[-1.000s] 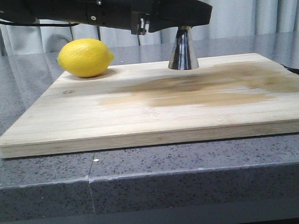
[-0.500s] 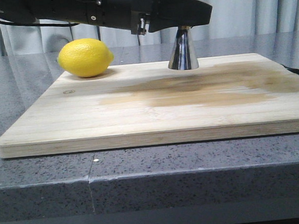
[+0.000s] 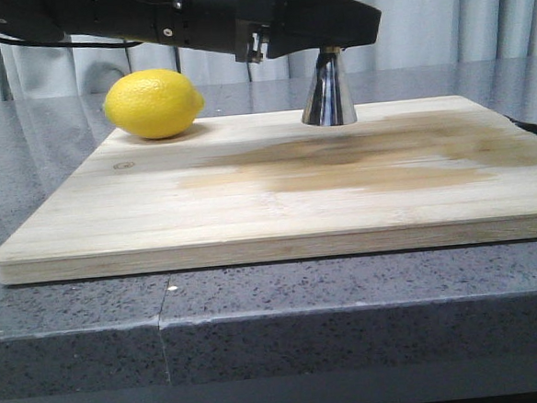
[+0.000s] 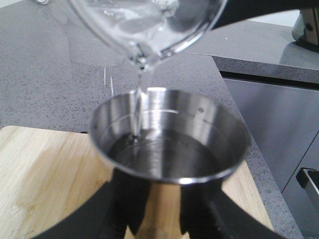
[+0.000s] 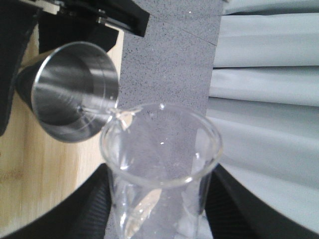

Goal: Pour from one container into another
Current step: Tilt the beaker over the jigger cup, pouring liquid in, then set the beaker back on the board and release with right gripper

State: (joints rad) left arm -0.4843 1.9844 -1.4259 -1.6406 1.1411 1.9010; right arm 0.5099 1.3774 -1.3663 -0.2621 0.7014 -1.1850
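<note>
**Beaker lip over jigger mouth, stream falling inside the rim**

Mid-pour, judging by the thin thread of clear liquid in the left wrist view. Glass beaker (image 4: pixel 149 25) tipped above the steel jigger (image 4: pixel 169 139), pouring lip at its lowest point and just above the near inner wall of the cup. Stream landing inside the rim, close to one side rather than centre; liquid already pooled in the bowl.

Right gripper (image 5: pixel 159 209) closed around the beaker, dark fingers (image 5: pixel 92 209) pressed to both sides of the glass. Left gripper (image 4: pixel 159 219) clamped on the jigger's narrow waist, holding it upright on the wooden board (image 3: pixel 278 201), toward the far edge, lemon (image 3: pixel 153 103) well apart to the left.

Beaker's long axis tilted toward the jigger; jigger's axis vertical. Key relation for what follows, probably: lip kept over the opening, not past the rim. Little margin on that side, so any drift outward likely spills onto the board.
</note>
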